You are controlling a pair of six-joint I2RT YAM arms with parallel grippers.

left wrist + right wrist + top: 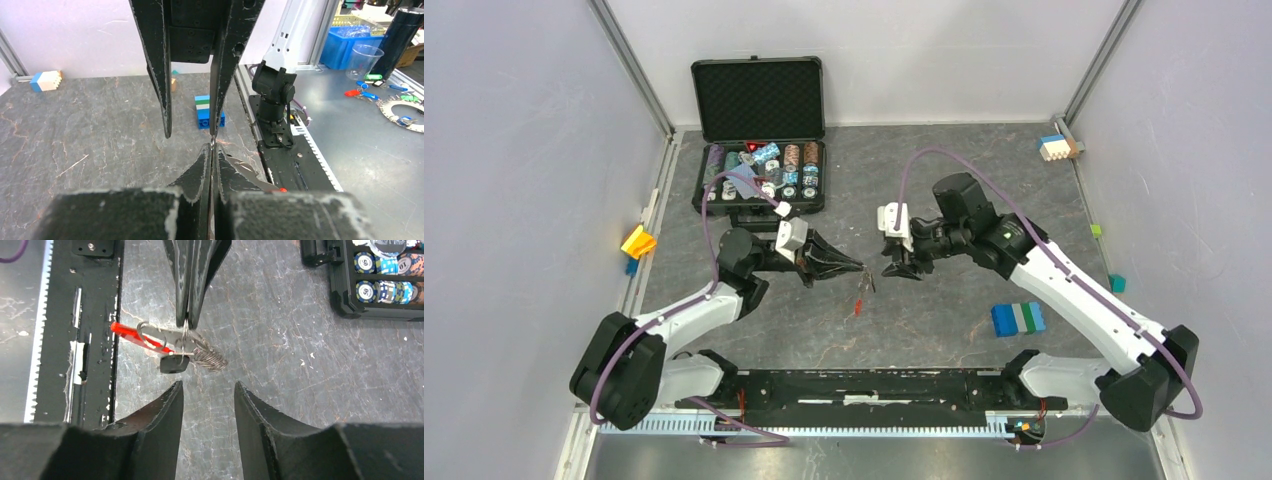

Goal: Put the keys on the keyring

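My left gripper is shut on the thin silver ring of the keyring and holds it above the table. Below the ring hang a red tag, a bunched silver chain and a key with a black head. The key is threaded on the ring. My right gripper faces the left one at close range, open and holding nothing, its fingertips just short of the key. In the left wrist view, the right gripper stands open directly ahead.
An open black case of poker chips stands at the back left. A blue, green and white block lies at the right front. A yellow block, a stacked block and a teal cube sit near the walls. The black base rail runs along the near edge.
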